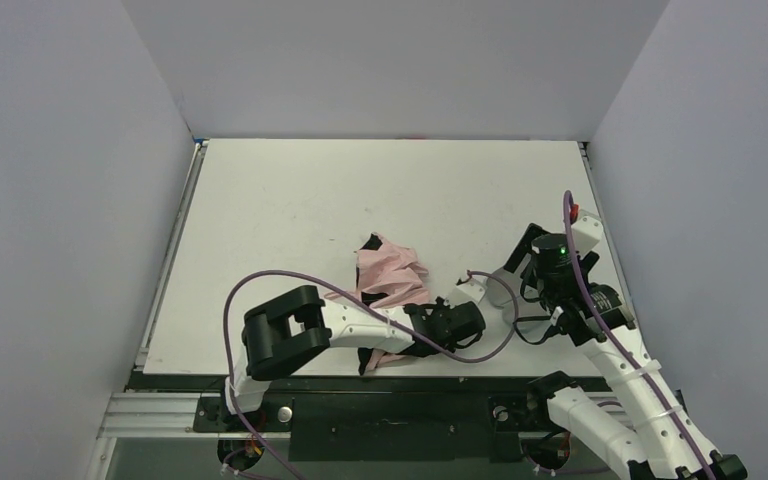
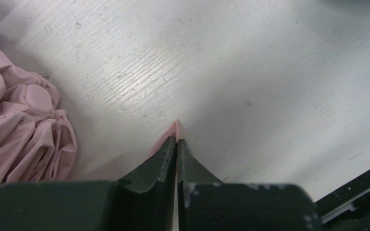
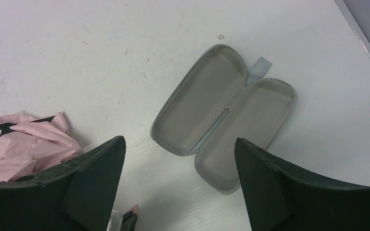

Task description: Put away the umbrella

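Observation:
The umbrella [image 1: 392,275] lies crumpled on the table as pale pink fabric with black rib ends, and it also shows at the left of the left wrist view [image 2: 24,130] and the right wrist view [image 3: 26,144]. My left gripper [image 2: 177,139] is low over the table to the right of the bundle. It is shut, with a thin pink edge of the umbrella [image 2: 175,127] pinched between its tips. My right gripper [image 3: 179,139] hangs open above the table, holding nothing, over the near end of an open light blue case [image 3: 221,115].
The case lies open and empty, both grey-lined halves facing up, with a small tab [image 3: 259,67] at its hinge. The table's right edge [image 3: 361,38] runs close past it. A black rail [image 2: 356,192] marks the near table edge beside my left gripper.

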`<action>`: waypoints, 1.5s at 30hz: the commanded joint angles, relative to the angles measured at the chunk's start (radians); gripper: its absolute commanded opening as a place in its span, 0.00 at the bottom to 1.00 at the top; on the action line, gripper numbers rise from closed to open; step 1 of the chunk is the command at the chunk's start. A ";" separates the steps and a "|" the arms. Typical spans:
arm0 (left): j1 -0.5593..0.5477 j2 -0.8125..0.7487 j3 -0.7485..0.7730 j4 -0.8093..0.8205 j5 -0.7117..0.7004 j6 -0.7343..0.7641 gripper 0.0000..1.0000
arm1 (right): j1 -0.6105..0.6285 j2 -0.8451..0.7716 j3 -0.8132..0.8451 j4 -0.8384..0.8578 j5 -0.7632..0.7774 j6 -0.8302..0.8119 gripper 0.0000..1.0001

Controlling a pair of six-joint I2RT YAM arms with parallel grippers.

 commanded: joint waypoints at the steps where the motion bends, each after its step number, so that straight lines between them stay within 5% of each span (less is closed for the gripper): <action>1: -0.017 0.007 -0.048 -0.020 0.085 -0.028 0.00 | -0.009 0.006 0.010 0.023 -0.005 -0.011 0.79; 18: -0.073 -0.327 -0.092 -0.055 0.160 -0.008 0.00 | -0.027 -0.100 -0.004 0.098 -0.093 -0.084 0.81; 37: -0.059 -0.831 -0.147 -0.114 0.285 0.021 0.00 | -0.028 -0.162 -0.114 0.261 -0.541 -0.133 0.80; 45: -0.022 -1.015 -0.209 -0.132 0.291 0.026 0.00 | -0.029 -0.268 -0.210 0.505 -0.813 -0.092 0.80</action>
